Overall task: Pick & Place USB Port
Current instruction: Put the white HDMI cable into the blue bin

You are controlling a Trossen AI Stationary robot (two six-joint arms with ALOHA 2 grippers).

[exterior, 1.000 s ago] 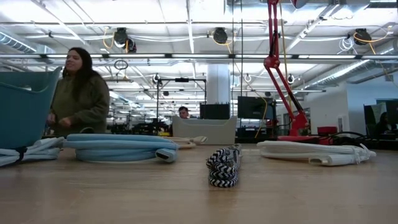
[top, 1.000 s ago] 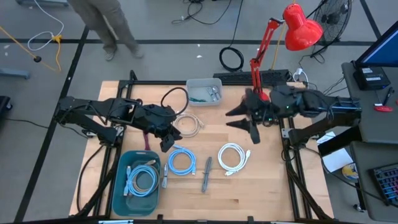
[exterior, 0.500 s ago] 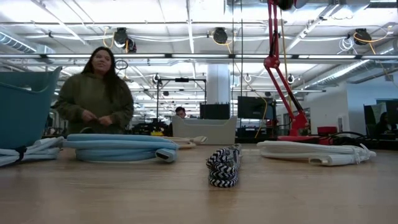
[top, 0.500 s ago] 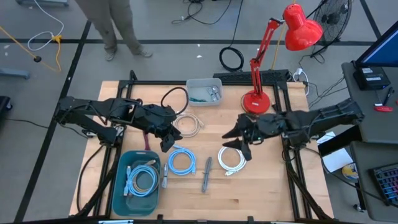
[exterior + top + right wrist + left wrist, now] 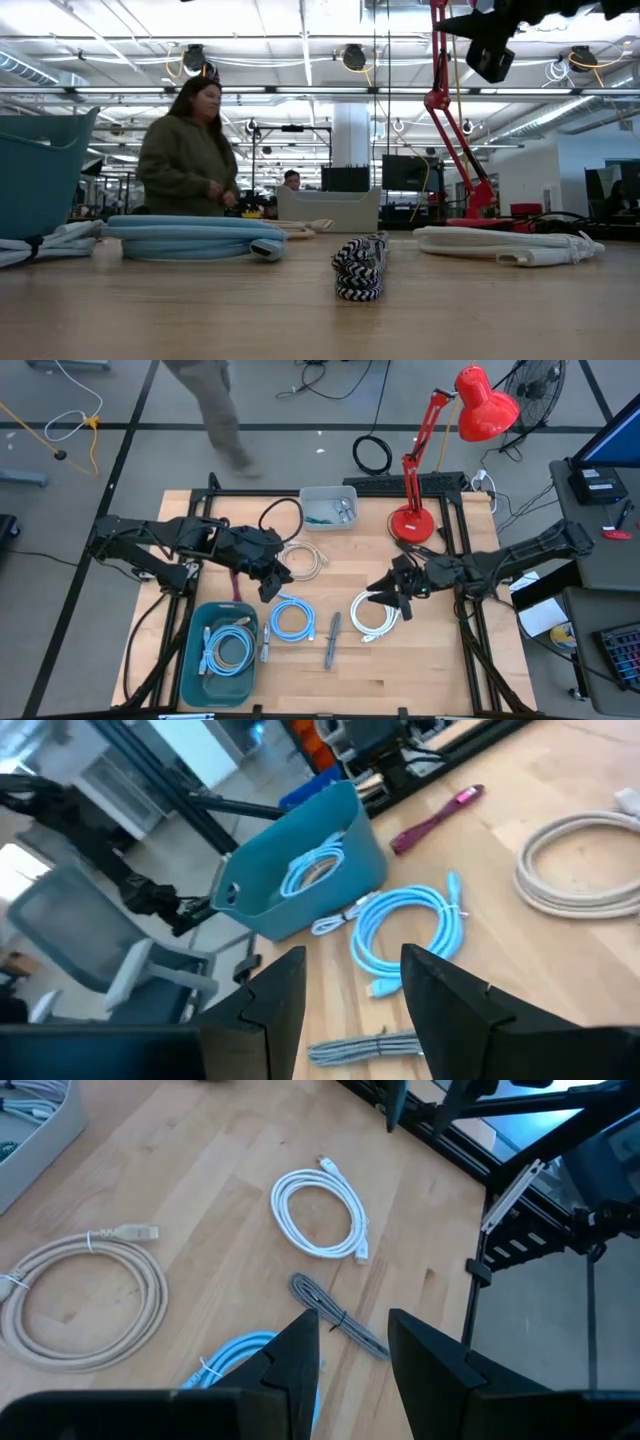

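Your right tool (image 5: 385,598) hung over the white coiled cable (image 5: 374,612), above that coil's upper-left edge, with its two dark fingers (image 5: 268,1003) spread apart and nothing between them. In the right wrist view the gap between those fingers looked down on the grey braided cable (image 5: 368,1045) and the light blue cable's plug end.

Your left tool (image 5: 270,582) waited well to the left of the white coil, just above the light blue coiled cable (image 5: 292,618) and beside the beige coiled cable (image 5: 303,559). Its fingers (image 5: 295,1361) also stood apart and held nothing.

Working outward from the white coil: the grey braided cable (image 5: 332,639) lay as a short folded bundle just to its left on the wooden worktop (image 5: 420,670), and the light blue coil lay left of that. Farther left sat the teal plastic bin (image 5: 197,628) with another pale blue cable (image 5: 227,651) coiled inside. Behind the white coil, toward the far edge, stood the grey tray (image 5: 329,507) holding small parts, and to the right of the tray the red desk lamp (image 5: 412,523).

A person in an olive top (image 5: 187,159) stood beyond the worktop's far edge.
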